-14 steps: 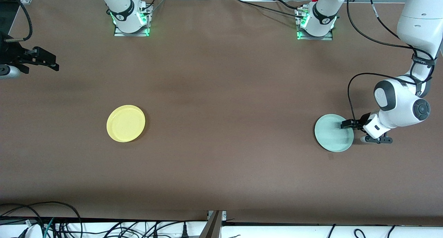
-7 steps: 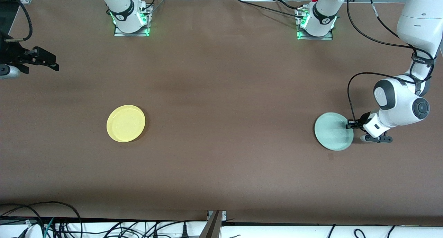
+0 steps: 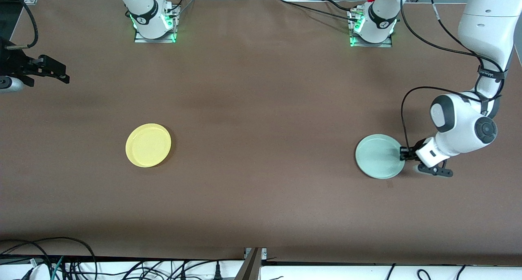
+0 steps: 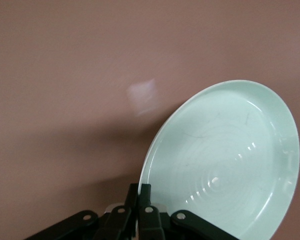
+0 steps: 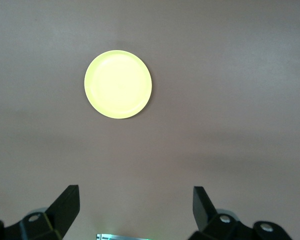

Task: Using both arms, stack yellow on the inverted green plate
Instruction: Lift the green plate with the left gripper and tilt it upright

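Brown table (image 3: 261,109), left pincer (image 3: 403,153) gripping green plate (image 3: 377,156)

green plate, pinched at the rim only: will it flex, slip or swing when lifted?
The green plate looks like rigid, light plastic, so probably little flex. Its glossy surface and the left gripper biting only one edge suggest it could pivot or slip.

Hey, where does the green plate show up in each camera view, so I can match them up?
Front view: the green plate is toward the left arm's end of the table, its edge pinched by the left end effector.
Left wrist view: the plate fills much of the picture, tilted, its rim in that same end effector.
Right wrist view: not in it.
Shared landmark: the brown table.
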Robot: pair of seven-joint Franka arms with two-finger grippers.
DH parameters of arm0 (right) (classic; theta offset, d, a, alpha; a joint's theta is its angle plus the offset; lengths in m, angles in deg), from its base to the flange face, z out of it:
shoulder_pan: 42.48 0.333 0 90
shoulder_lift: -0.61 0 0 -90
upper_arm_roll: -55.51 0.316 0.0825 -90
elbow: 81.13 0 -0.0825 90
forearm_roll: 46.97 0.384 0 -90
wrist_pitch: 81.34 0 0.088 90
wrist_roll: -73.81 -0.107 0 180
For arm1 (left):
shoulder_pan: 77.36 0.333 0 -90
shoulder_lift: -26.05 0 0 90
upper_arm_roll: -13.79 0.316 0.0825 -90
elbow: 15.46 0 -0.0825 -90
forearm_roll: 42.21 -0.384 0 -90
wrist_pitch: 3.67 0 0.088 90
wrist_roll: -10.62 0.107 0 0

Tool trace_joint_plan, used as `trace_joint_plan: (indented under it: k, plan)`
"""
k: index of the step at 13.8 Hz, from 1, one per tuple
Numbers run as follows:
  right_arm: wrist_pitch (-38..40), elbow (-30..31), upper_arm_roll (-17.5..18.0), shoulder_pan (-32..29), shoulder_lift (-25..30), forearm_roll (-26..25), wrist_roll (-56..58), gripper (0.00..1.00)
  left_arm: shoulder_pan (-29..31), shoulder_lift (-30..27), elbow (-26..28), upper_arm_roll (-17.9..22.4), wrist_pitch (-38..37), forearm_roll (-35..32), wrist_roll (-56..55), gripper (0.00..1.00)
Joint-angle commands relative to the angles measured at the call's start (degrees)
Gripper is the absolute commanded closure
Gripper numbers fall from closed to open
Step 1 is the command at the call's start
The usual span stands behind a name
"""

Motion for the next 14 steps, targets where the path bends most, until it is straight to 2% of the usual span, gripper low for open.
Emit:
trace_joint_plan:
  k: [1,5,9,12,14]
  plan:
    - [1.0,-1.4,-0.2,0.1,-0.6,0.9,-0.4,0.0,-7.0,-0.1,-5.4,0.8,-0.4,-0.9,-0.2,1.0]
    - [1.1,-1.4,-0.2,0.1,-0.6,0.9,-0.4,0.0,-16.6,-0.1,-11.5,0.6,-0.5,-14.0,-14.0,1.0]
    - [1.2,-1.3,-0.2,0.1,-0.5,0.9,-0.4,0.0,-27.1,0.9,-14.3,0.6,-1.6,-34.5,-32.1,1.0]
    - [1.2,-1.3,-0.2,0.1,-0.5,0.9,-0.4,0.0,-34.3,4.8,-20.2,0.7,-8.7,-48.5,-43.5,1.0]
    - [1.2,-1.3,-0.2,0.1,-0.4,0.9,-0.4,0.0,-38.1,7.9,-25.0,0.7,-13.3,-58.8,-46.9,1.0]
